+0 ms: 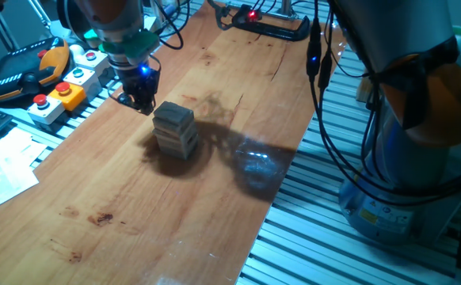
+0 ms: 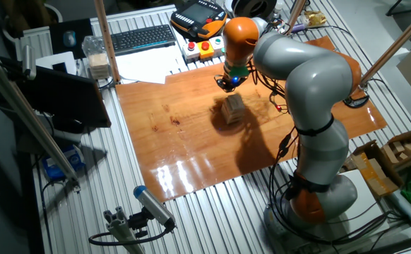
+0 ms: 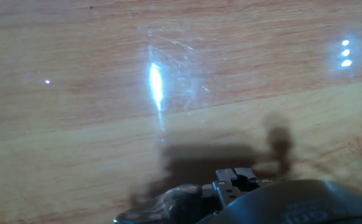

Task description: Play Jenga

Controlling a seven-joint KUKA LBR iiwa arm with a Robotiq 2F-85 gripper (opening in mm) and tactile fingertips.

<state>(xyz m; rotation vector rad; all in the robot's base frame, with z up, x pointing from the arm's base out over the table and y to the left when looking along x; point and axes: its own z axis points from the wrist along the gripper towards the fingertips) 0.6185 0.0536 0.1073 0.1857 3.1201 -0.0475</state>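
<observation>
Now I'm bringing the gripper (image 1: 141, 101), fully shut, beside the Jenga tower (image 1: 174, 129), lining up a gentle push on one block.

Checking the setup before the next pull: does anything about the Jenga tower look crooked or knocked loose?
The Jenga tower stands whole on the wooden board, but its layers look slightly offset, so the sides are not flush. No loose block shows. The gripper hangs just beside its top; contact can't be judged.

pale matt wood jenga tower (image 1: 175, 129) on glossy wooden tabletop (image 1: 135, 214)
</observation>
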